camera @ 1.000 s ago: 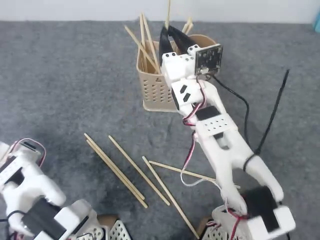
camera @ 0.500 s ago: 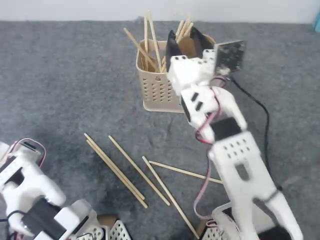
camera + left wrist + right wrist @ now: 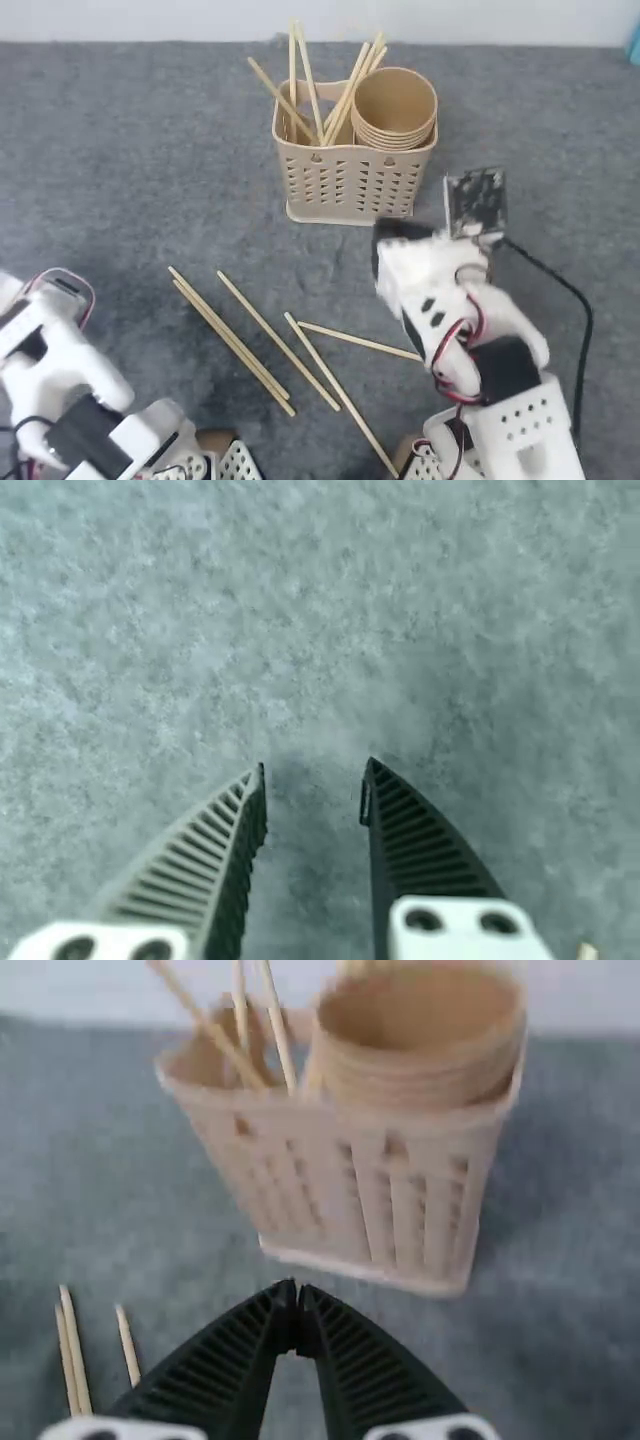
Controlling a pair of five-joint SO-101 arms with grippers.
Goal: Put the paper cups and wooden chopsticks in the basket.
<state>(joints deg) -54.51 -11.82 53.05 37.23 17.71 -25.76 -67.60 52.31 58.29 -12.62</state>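
High view: basket stands on grey carpet. A stack of paper cups sits in the side nearer the right arm, and a bunch of chopsticks leans in the other side. Several loose chopsticks lie on the carpet in front, btwn the arms.

Right wrist view adds: right gripper jaws pressed together, empty, raised in front of the basket.

Left wrist view: left gripper spread, nothing btwn, over bare carpet.

Vs 1 s ago: right arm has pulled back from over the cups, where its jaws were spread. Loose sticks haven't moved.
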